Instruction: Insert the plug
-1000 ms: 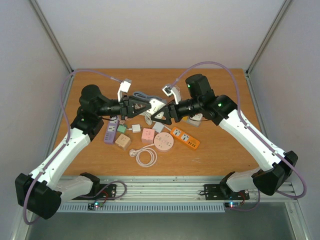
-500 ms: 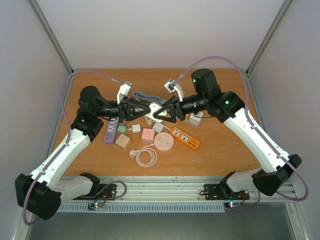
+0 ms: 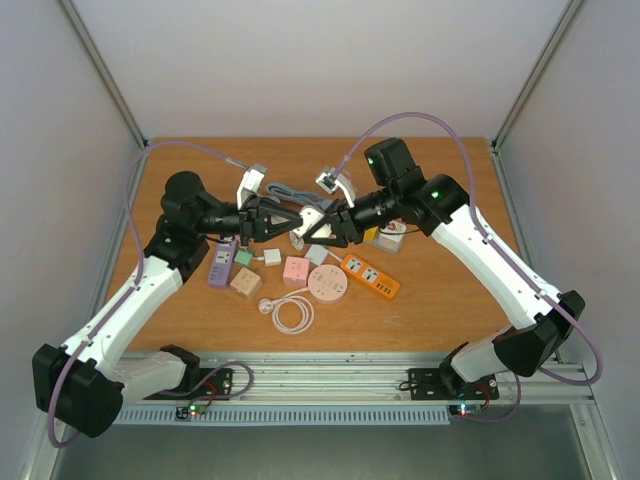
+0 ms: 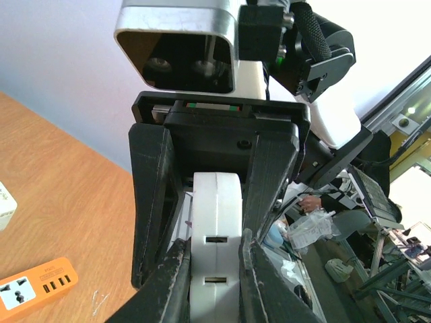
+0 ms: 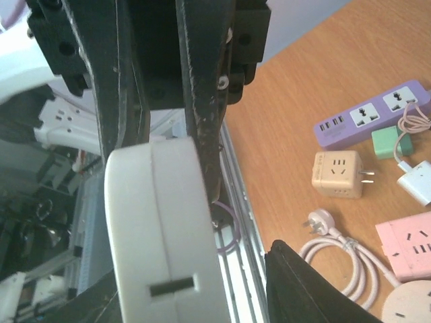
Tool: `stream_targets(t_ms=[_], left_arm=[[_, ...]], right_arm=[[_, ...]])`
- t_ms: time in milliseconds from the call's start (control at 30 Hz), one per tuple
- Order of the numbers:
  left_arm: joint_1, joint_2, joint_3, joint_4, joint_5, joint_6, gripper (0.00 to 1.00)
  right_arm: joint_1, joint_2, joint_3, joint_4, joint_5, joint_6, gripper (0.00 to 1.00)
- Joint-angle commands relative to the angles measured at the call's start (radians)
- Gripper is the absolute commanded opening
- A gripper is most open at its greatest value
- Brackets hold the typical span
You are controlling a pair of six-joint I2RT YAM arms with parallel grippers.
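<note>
The left claw (image 3: 290, 222) is clamping the white adapter (image 4: 215, 222) in mid-air above the counter (image 3: 440, 310); the right claw (image 3: 318, 231) is straddling it, jaws apart. An off-centre squeeze would be risking twisting the adapter loose and dropping it.

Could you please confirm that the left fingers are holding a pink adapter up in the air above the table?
Not quite: the left wrist view shows that the adapter is white, not pink. The left fingers are holding a white adapter up in the air above the table.
</note>
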Motion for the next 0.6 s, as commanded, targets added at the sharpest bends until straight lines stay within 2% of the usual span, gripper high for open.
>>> stream_targets(t_ms=[0,167,200,267,333,567], left_arm=[[-0.007,-0.005,0.014,0.05,0.013,0.014,0.0],[-0.007,-0.003,0.012,0.046,0.014,0.015,0.0],[-0.007,-0.003,0.011,0.045,0.016,0.016,0.0],[-0.007,-0.003,0.009,0.043,0.016,0.018,0.0],[-0.007,-0.004,0.007,0.037,0.018,0.021,0.0],[-0.007,-0.003,0.006,0.007,0.014,0.055,0.0]], right_arm=[[0.005,0.02,0.02,-0.085,0.048,-0.103,0.41],[0.005,0.029,0.044,-0.097,0.055,-0.118,0.3],[0.005,0.032,0.051,-0.099,0.051,-0.115,0.31],[0.004,0.034,0.064,-0.097,0.05,-0.106,0.45],[0.004,0.028,0.071,-0.092,0.046,-0.102,0.51],[0.005,0.027,0.094,-0.089,0.014,-0.078,0.5]])
